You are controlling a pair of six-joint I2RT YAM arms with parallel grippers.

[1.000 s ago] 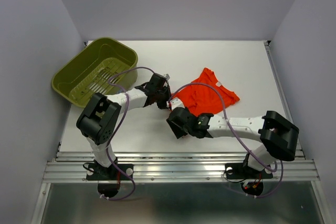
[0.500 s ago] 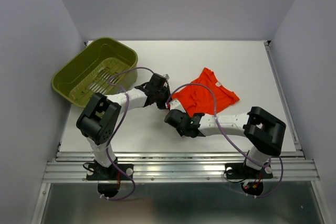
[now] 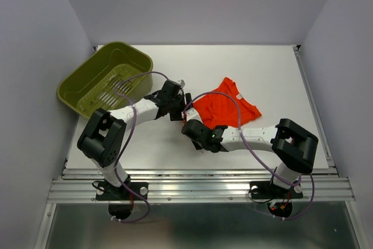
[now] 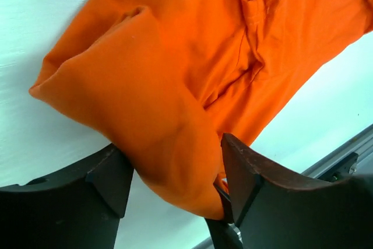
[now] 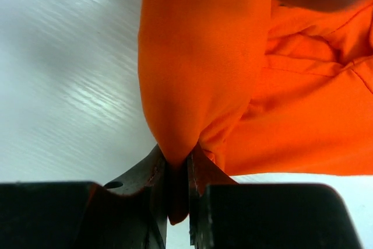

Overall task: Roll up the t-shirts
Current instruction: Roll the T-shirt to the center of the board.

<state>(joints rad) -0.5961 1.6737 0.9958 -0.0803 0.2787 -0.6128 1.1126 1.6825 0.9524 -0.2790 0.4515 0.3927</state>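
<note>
Orange-red cloth, one t-shirt: it lay crumpled on the white table, right of centre. Sleeves and hem were bunched and not spread flat. Its left edge was doubled over into a thick, soft fold. No tight roll showed anywhere.

My right tool: fingers together, pinching the tip of that fold, with the cloth drawn to a narrow peak between them.

My left tool: fingers apart. The bulge of the fold lay between them unsqueezed, and the tool gripped nothing.

Both tools sat close beside each other at the shirt's left edge.

Olive-green slotted basket: at the far-left corner of the table, well apart from the shirt.

Progress, as I judged it: early. At most one edge had been turned over. The smoothing and the rolling from end to end both remained to be done.
</note>
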